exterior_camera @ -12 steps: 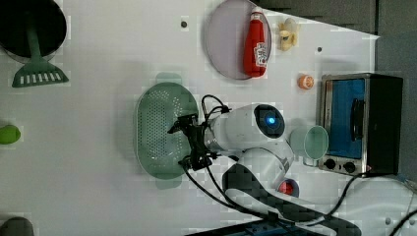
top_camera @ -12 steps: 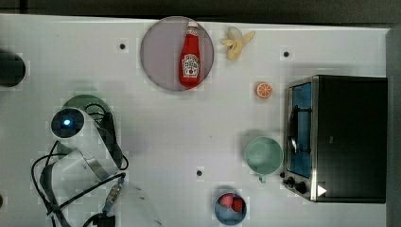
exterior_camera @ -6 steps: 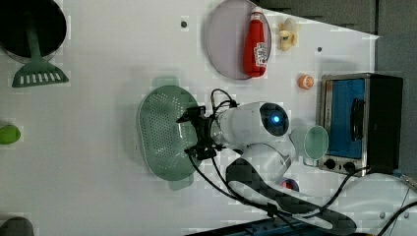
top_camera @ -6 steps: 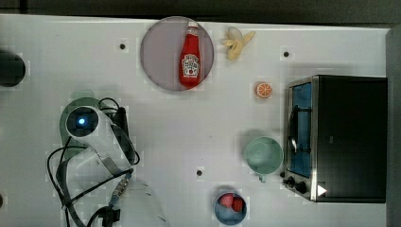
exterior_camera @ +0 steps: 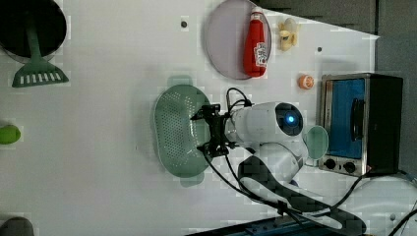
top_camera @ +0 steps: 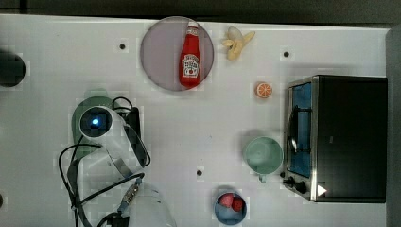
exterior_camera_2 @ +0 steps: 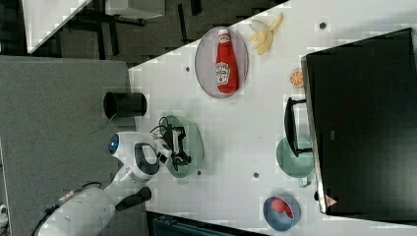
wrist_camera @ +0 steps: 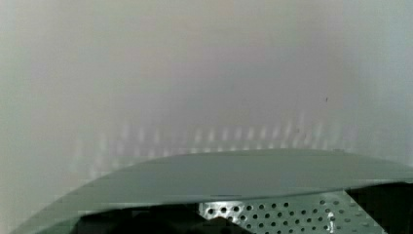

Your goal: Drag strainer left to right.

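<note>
The strainer (exterior_camera: 174,130), a pale green oval colander full of small holes, lies on the white table with a small tab at each end. My gripper (exterior_camera: 202,132) hangs over the rim on the left view's right, open, one finger near each side of that rim stretch. In the top view the arm's white wrist covers most of the strainer (top_camera: 78,116). In the right view the gripper (exterior_camera_2: 179,142) sits above the strainer (exterior_camera_2: 193,142). The wrist view looks close along the strainer's rim (wrist_camera: 219,175), with holes showing below it.
A grey plate (top_camera: 161,52) carries a ketchup bottle (top_camera: 190,59). A banana (top_camera: 236,42), an orange (top_camera: 263,90), a toaster oven (top_camera: 345,137), a mint cup (top_camera: 263,155) and a blue bowl (top_camera: 229,208) stand at the top view's right. A green spatula (exterior_camera: 37,73) leans from a black pot.
The arm has moved toward the top view's right, and the strainer has shifted the same way with it. The gripper has stayed open.
</note>
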`<action>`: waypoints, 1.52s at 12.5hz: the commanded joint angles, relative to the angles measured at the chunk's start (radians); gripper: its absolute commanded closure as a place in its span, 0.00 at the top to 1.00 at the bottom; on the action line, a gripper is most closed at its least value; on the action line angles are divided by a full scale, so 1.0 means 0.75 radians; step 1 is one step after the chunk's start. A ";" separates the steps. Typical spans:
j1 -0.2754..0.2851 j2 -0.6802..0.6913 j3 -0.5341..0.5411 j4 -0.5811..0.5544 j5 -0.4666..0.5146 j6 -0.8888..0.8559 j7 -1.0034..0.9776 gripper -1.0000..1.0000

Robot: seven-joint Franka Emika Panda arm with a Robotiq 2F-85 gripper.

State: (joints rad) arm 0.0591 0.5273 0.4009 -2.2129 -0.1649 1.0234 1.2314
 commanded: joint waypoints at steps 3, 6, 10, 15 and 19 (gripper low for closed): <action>-0.094 -0.074 -0.045 -0.072 -0.003 0.010 0.047 1.00; -0.142 -0.090 -0.070 -0.098 -0.003 0.022 -0.076 1.00; -0.210 -0.106 -0.124 -0.123 -0.003 0.023 -0.191 1.00; -0.252 -0.135 -0.185 -0.162 -0.003 0.023 -0.204 1.00; -0.260 -0.138 -0.256 -0.168 -0.003 0.024 -0.329 1.00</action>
State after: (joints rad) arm -0.1324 0.4495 0.2179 -2.3477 -0.1617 1.0361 1.0713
